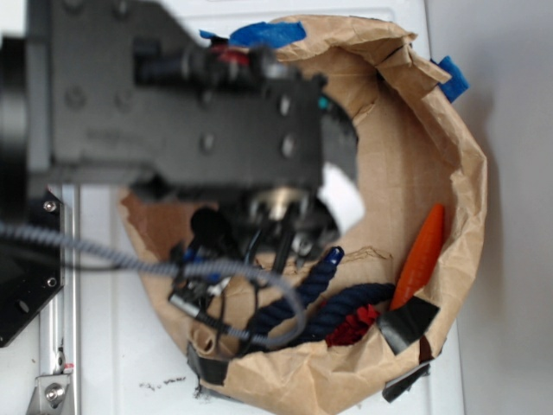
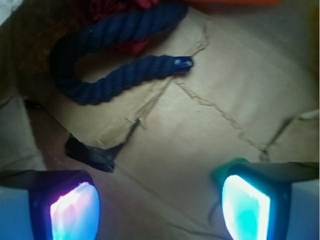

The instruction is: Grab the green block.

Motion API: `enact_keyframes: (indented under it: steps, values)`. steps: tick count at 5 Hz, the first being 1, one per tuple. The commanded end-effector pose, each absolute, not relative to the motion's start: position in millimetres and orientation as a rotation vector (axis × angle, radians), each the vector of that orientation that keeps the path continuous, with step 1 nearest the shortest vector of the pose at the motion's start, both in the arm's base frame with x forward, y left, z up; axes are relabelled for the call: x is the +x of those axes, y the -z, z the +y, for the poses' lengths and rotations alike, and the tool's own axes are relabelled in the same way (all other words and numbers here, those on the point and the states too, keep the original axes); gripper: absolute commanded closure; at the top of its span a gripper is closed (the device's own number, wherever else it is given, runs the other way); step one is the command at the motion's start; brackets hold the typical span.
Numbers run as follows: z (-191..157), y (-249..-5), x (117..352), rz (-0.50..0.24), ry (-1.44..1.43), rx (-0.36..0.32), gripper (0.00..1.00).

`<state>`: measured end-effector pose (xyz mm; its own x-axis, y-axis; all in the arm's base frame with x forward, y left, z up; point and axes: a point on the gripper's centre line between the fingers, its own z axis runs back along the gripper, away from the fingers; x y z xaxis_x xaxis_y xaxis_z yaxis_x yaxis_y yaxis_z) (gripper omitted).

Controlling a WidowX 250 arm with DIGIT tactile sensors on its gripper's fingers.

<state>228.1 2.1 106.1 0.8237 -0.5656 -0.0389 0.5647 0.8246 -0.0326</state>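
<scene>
Hovering low over brown paper bin (image 2: 200,130), claw (image 2: 160,207) with fingers spread wide apart, nothing between them. Glowing pads: left one (image 2: 75,212) pink-blue, right one (image 2: 246,206) teal. Green block (image 2: 227,169) peeking out just behind right pad's upper left corner, touching or nearly touching it, mostly hidden, lying on paper floor of bin. Cannot tell block's full outline. Not seen in exterior view, covered by black arm (image 1: 181,104).

Navy rope (image 2: 115,55) curled in a U near bin's far edge in wrist view, one end tipped with shiny cap, well apart from claw. Red fabric (image 2: 120,7) under rope's upper strand. Black tape scrap (image 2: 90,152) at a torn paper seam, between rope and left pad. Orange carrot (image 1: 421,255) leaning along bin's right wall in exterior view, black tape (image 1: 406,322) at its lower end. Blue tape (image 1: 266,35) on bin's top rim, another piece (image 1: 453,78) at upper right rim. Bin sitting on white surface (image 1: 510,216). Grey cable (image 1: 95,251) trailing from arm across bin's left edge.
</scene>
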Motion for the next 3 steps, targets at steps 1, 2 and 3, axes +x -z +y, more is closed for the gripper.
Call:
enact_keyframes:
  steps: [1,2,3]
  values:
    - [-6,-96,212,0.000,0.617,0.016,0.00]
    - [3,-107,218,-0.023,0.578,-0.012,0.00]
    - [11,-123,230,-0.044,0.535,-0.040,0.00]
